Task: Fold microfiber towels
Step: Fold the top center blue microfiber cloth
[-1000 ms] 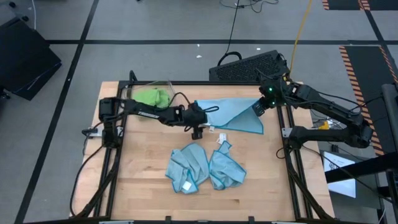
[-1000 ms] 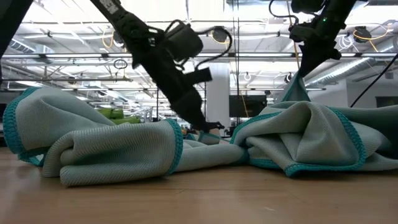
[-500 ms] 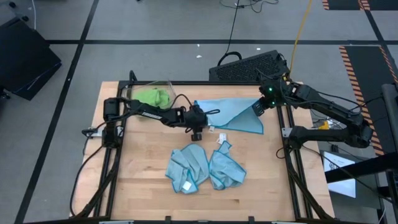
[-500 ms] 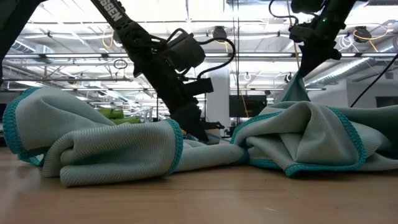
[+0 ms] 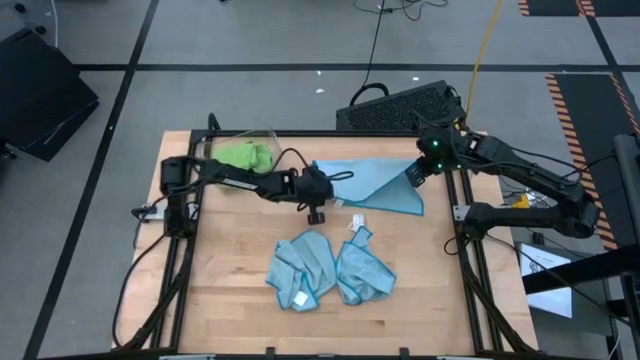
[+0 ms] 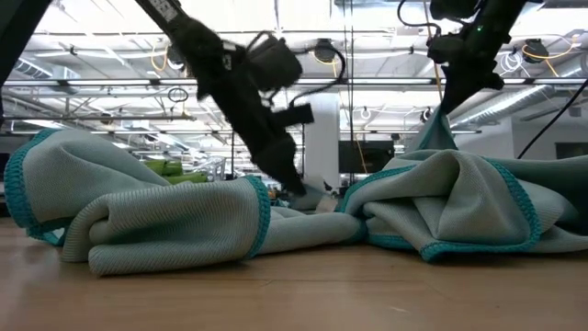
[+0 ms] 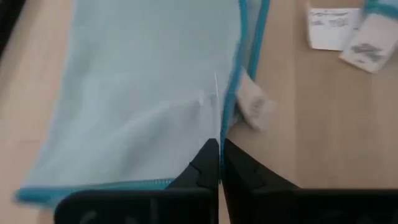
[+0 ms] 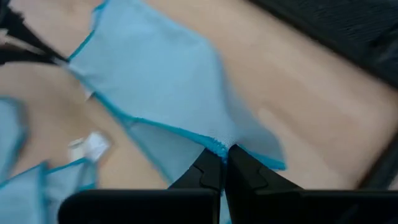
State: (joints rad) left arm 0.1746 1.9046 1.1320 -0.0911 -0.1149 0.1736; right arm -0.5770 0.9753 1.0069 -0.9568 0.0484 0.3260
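Observation:
A light blue microfiber towel (image 5: 372, 184) lies spread at the table's far middle, between my two grippers. My left gripper (image 5: 319, 211) is shut at its left edge, beside the small white tag (image 7: 252, 106). My right gripper (image 5: 417, 173) is shut on its right end, held above the table. Two more light blue towels (image 5: 300, 270) (image 5: 363, 268) lie crumpled on the wood near the table's middle. Lime green towels (image 5: 246, 156) sit bunched in a clear bin at the far left. My left gripper pinches the towel's teal-hemmed left edge (image 7: 226, 122) between its two fingers, just beside the tag. The fingers slant down from the table's left. The cloth around them lies low on the wood. My right gripper pinches the towel's hemmed edge (image 8: 216, 145) at its right end between its two fingers, slanting down from the right. That end is lifted, and the cloth slopes from it down to the table.
The clear bin (image 5: 262, 136) stands at the far left corner. A dark keyboard-like object (image 5: 395, 106) lies just beyond the far edge. Loose white tags (image 5: 357, 222) lie between the spread towel and the crumpled ones. Bare wood (image 5: 230, 260) shows along the near left.
My left gripper has shut on the spread towel's left edge, dipping a little toward the cloth and coming back. My right gripper has kept the right end lifted, and the towel has stayed where it was.

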